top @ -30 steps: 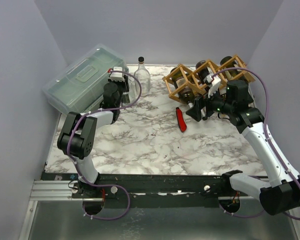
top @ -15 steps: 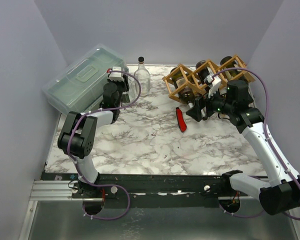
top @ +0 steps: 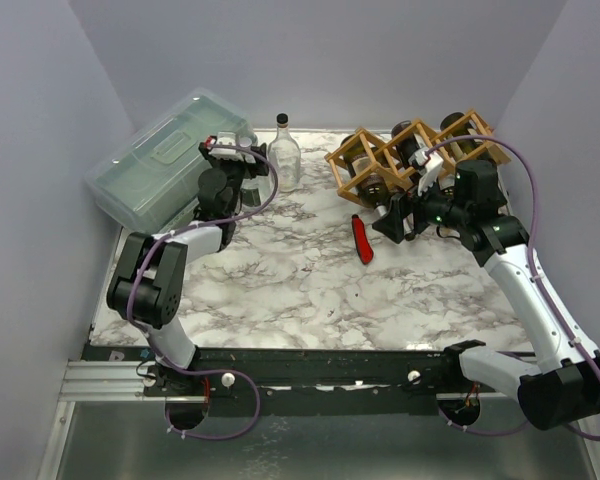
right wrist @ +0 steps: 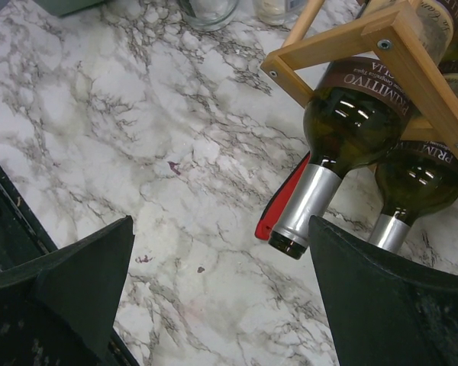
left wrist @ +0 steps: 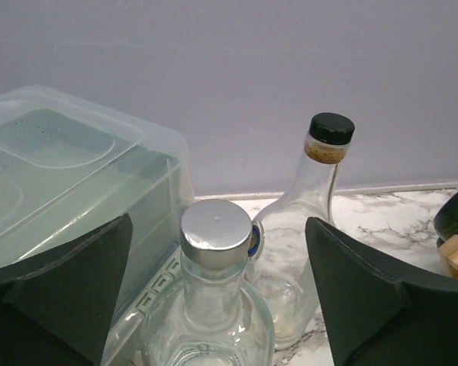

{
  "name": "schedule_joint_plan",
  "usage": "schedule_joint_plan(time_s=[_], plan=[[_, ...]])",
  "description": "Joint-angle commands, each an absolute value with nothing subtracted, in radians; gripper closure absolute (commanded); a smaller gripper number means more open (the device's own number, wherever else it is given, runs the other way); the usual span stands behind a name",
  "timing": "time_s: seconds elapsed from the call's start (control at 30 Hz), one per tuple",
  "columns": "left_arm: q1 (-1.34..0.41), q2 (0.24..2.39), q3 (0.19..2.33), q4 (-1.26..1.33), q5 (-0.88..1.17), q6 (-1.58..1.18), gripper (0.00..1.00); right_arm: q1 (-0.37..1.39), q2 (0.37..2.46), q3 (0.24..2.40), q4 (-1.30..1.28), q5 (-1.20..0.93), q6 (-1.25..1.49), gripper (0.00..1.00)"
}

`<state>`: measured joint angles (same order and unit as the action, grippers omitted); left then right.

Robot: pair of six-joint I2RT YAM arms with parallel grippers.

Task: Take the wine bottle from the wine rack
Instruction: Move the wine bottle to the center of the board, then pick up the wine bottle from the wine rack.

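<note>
The wooden wine rack (top: 385,152) (right wrist: 343,42) stands at the back right with dark wine bottles lying in its cells. The nearest wine bottle (right wrist: 343,126) points its silver-foiled neck down toward the table. My right gripper (top: 395,218) (right wrist: 221,297) is open just in front of the rack; the bottle's mouth sits close to the right finger (right wrist: 389,305), with nothing gripped. My left gripper (top: 237,158) (left wrist: 217,305) is open at the back left, its fingers wide on either side of a clear glass bottle with a silver cap (left wrist: 216,229), not touching it.
A second clear bottle with a black cap (top: 283,150) (left wrist: 330,128) stands behind the silver-capped one. A translucent lidded plastic box (top: 155,165) (left wrist: 61,168) fills the back left corner. A red tool (top: 362,240) (right wrist: 282,202) lies on the marble table under the rack's front.
My left gripper has opened wide, letting go of the silver-capped clear bottle, and its arm has shifted slightly left. The right arm has stayed still.
</note>
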<state>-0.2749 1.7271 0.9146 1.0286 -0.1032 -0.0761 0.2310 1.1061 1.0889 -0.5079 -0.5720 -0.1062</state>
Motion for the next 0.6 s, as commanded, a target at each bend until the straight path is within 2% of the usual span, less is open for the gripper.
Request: schedule_joint_plan(time_s=[0.0,0.13,0.57], plan=[[-0.268,1.623,0.86,1.054,-0.038,-0.095,0.01,0.221,1.106,1.074,-0.485,-0.603,-0.121,0.0],[-0.257,1.531,0.843,0.941,-0.004,-0.133,0.01,0.219,1.104,1.077,-0.488,-0.617,-0.122,0.0],[-0.194,1.22,0.888,0.351,0.153,-0.339,0.01,0.209,1.107,1.103,-0.505,-0.641,-0.118,0.0]])
